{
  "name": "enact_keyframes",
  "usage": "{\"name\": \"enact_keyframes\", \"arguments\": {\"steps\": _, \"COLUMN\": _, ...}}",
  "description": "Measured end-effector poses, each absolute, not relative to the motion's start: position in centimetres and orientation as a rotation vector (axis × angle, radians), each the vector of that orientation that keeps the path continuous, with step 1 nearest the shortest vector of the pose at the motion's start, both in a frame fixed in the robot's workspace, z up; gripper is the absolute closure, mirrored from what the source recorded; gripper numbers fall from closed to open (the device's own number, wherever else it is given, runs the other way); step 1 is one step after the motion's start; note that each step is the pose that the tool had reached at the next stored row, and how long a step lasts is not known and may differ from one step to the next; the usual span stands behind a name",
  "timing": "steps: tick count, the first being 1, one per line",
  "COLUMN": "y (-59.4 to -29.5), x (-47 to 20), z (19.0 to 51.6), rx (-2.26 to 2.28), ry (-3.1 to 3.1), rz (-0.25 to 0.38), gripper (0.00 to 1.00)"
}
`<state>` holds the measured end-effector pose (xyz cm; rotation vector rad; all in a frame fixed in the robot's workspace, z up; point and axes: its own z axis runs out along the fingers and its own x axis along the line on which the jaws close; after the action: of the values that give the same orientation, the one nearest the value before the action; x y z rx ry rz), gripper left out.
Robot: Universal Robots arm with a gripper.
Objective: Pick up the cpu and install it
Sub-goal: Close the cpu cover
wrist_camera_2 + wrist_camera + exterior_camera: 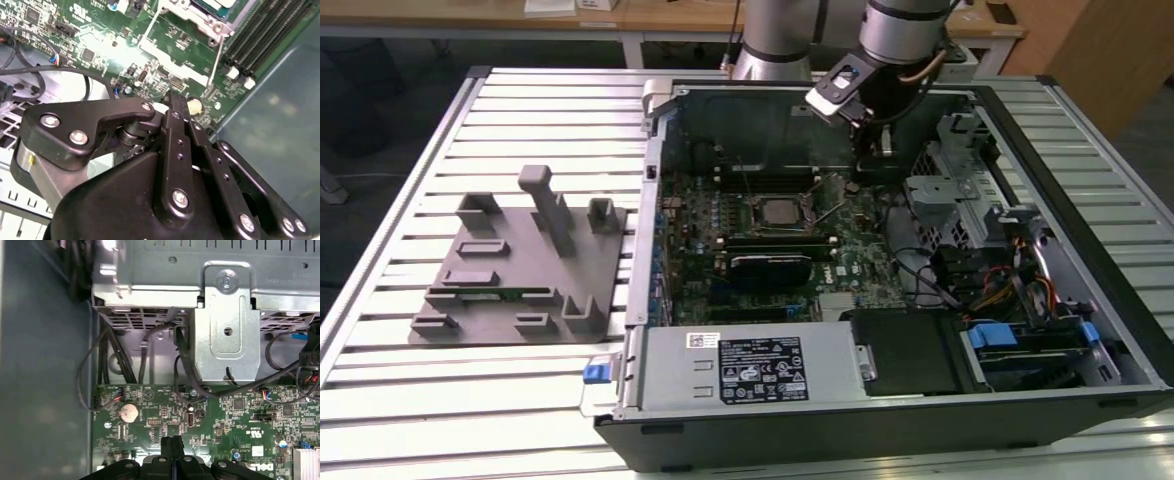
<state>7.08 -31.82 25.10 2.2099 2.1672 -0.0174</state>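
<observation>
Black robot gripper (172, 442), closed and empty, hovered over green motherboard (854, 245); silvery square cpu (778, 211) looked already seated, so locking its thin metal lever (831, 213) would need precise pressure.

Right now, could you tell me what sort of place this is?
Probably a robotics lab or workshop: an opened desktop computer lies on a slatted metal table, a robot arm reaches into it, and wooden desks stand behind.

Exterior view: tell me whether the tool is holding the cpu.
No: the cpu lies in the motherboard socket, apart from the tool raised beside it.
</observation>
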Motion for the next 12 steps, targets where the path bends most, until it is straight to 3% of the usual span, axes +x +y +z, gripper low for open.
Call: {"name": "enact_keyframes", "arguments": {"steps": 12, "y": -32.15, "x": 7.08, "z": 24.09, "rx": 2.210, "ry": 2.167, "rz": -0.018, "gripper": 0.89}}
